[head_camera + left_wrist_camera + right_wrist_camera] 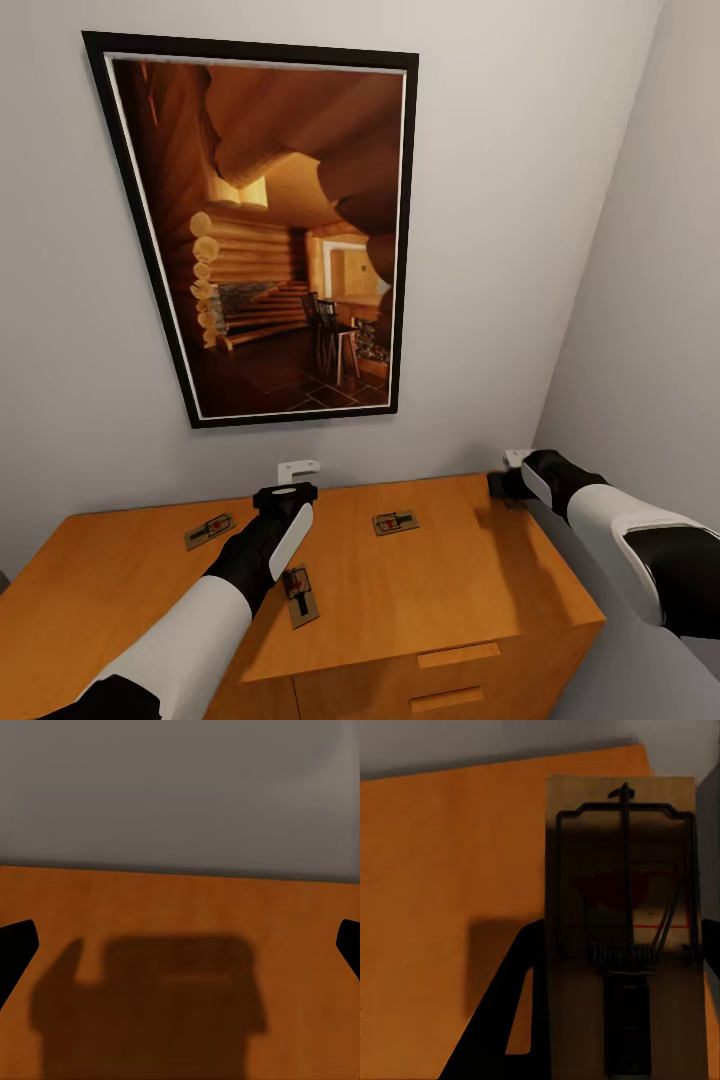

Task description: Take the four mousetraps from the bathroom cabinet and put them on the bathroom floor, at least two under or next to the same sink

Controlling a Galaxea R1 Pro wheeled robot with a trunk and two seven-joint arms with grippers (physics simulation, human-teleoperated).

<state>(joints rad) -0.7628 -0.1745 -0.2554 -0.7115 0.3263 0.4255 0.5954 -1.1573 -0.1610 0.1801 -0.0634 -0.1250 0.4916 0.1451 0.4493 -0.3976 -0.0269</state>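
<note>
The orange-brown cabinet (430, 590) stands against the wall below me. Three mousetraps lie flat on its top: one at the back left (208, 531), one at the back middle (396, 522), and one near the front (300, 595). My left gripper (285, 493) hovers over the top between them, open, with its fingertips (15, 945) wide apart and only its own shadow on the bare wood (180, 915) beneath. My right gripper (505, 485) is at the cabinet's far right corner. It is shut on a fourth mousetrap (619, 915), held a little above the cabinet top (442, 870).
A large framed picture (270, 240) of a log cabin room hangs on the wall above the cabinet. A small white part of my left gripper shows just above the top's back edge. The side wall (640, 300) is close on the right. Drawer handles (457, 655) show on the front.
</note>
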